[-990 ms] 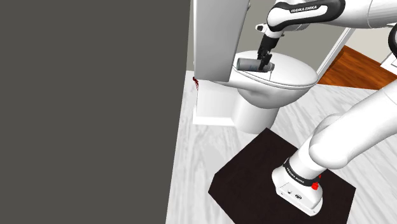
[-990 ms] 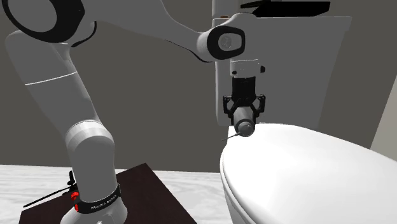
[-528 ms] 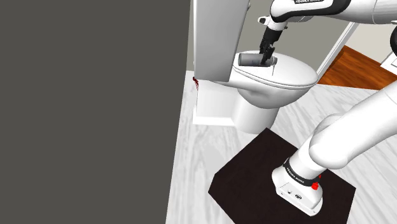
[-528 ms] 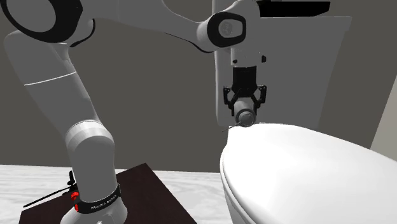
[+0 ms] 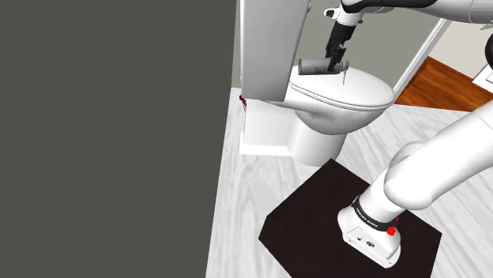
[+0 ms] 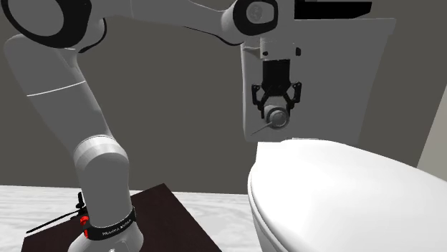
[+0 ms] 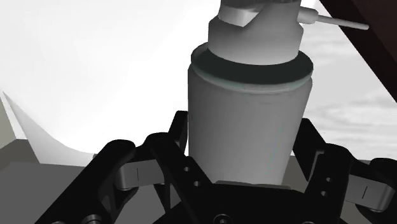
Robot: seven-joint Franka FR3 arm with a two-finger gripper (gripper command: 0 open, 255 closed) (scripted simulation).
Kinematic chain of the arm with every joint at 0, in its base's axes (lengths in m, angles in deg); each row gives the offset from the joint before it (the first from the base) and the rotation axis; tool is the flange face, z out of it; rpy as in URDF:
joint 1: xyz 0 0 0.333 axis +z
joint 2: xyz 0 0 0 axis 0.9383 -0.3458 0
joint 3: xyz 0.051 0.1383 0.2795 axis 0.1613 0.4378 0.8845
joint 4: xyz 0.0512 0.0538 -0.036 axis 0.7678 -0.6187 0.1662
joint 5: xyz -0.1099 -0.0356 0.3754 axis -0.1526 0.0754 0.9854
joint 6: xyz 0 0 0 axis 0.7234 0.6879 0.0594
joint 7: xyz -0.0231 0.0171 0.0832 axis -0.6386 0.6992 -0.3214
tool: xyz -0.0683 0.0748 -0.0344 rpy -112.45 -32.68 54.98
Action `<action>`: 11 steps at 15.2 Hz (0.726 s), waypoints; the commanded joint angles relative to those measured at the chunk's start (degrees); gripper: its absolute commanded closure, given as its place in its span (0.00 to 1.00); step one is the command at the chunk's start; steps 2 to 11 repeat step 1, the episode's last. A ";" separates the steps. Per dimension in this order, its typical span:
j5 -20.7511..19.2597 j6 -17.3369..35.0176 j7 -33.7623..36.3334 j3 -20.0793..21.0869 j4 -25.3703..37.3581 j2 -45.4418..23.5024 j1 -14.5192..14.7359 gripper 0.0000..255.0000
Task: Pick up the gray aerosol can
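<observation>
Gray aerosol can [image 5: 314, 66]: hanging just above the back edge of the closed toilet lid [image 5: 351, 93], with a clear gap beneath it in the second exterior view.

Toilet lid: white, broad and shut, the nearest surface under the load, so a slip would likely drop the can only a short way onto it.

Franka arm [image 5: 427, 170]: stretched out over the lid, wrist pointing straight down at it, apparently to pinch across the round body from above.

End effector [image 5: 336, 60]: narrowed to the can's width, both black fingers pressed on opposite sides of the cylinder, clamped on it and touching nothing else. Carried lying sideways, roughly parallel to the lid, as suits that top-down pinch.

Thin spray straw [image 6: 261, 129]: jutting from the nozzle, slanting down toward the lid yet apart from it.

Judged close to done: grip looks firm, can clear of the lid.
</observation>
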 commanded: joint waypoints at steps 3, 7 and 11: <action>0.04 -0.50 -0.18 -0.07 0.60 -0.07 -0.03 1.00; 0.04 -0.50 -0.18 -0.07 0.60 -0.07 -0.03 1.00; 0.04 -0.50 -0.18 -0.07 0.60 -0.07 -0.03 1.00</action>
